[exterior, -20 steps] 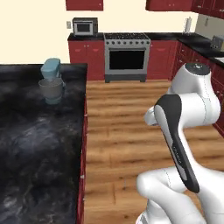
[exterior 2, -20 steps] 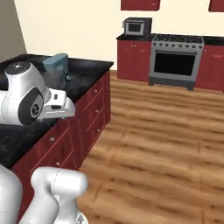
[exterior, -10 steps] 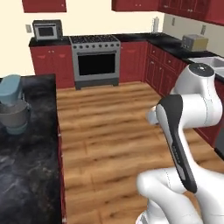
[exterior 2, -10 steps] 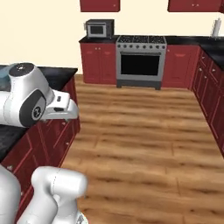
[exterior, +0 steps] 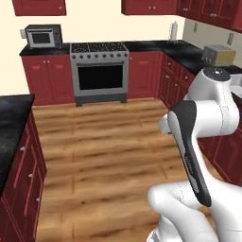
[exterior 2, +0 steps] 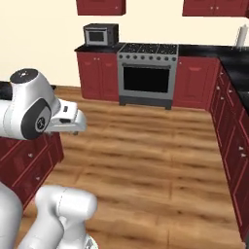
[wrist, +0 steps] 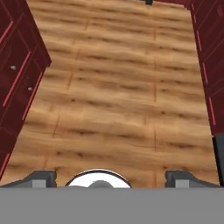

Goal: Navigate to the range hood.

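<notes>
The range hood is out of view; above the steel stove [exterior: 99, 71] [exterior 2: 147, 73] I see just cream wall between red upper cabinets. The stove stands against the far wall, roughly centred ahead across a stretch of wooden floor [wrist: 113, 96]. My arm is folded close over the base. In the hand view my gripper [wrist: 113, 178] points down at the floor, open, its two fingertips [wrist: 43, 177] far apart with nothing between them.
A black microwave [exterior: 43, 35] [exterior 2: 101, 34] sits on the counter left of the stove. A dark-topped island [exterior: 12, 123] with red drawers lies to my left. Red cabinets with a toaster [exterior: 218, 54] and a paper roll [exterior: 174, 32] line the right side.
The base has turned and driven, so the whole scene has shifted: the stove now sits near the centre and larger, and the blue-grey appliance on the island has slid out of view.
</notes>
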Controlling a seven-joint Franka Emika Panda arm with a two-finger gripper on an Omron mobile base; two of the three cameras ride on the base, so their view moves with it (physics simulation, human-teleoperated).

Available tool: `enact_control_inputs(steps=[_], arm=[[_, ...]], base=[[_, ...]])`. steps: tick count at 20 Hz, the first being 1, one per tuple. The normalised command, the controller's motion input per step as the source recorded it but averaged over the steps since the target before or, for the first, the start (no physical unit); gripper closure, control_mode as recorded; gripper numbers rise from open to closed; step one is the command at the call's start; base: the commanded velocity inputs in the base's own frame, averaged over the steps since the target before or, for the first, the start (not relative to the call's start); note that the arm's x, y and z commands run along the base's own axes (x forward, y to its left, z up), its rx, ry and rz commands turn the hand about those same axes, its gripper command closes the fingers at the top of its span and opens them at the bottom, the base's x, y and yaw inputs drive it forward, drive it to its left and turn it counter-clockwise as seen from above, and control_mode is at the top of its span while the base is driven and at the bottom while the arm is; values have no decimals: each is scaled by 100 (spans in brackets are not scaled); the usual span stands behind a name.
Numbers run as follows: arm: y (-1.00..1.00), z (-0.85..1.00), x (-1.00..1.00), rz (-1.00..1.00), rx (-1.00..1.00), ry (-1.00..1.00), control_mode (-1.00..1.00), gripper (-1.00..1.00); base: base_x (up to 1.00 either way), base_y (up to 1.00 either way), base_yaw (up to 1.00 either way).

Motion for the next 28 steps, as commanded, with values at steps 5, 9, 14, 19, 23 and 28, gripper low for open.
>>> enact_control_inputs(steps=[5,9,14,19,23,28], arm=[[0,0,0,0,0,0,100,-100],[0,0,0,0,0,0,100,-100],[0,0,0,0,0,0,100,-100],[0,0,0,0,0,0,100,-100],[0,0,0,0,0,0,100,-100],[0,0,0,0,0,0,100,-100]], base=[[100,-76,8],[100,-3,0],[100,26,0],[100,42,0],[100,41,-2],[100,23,-5]])
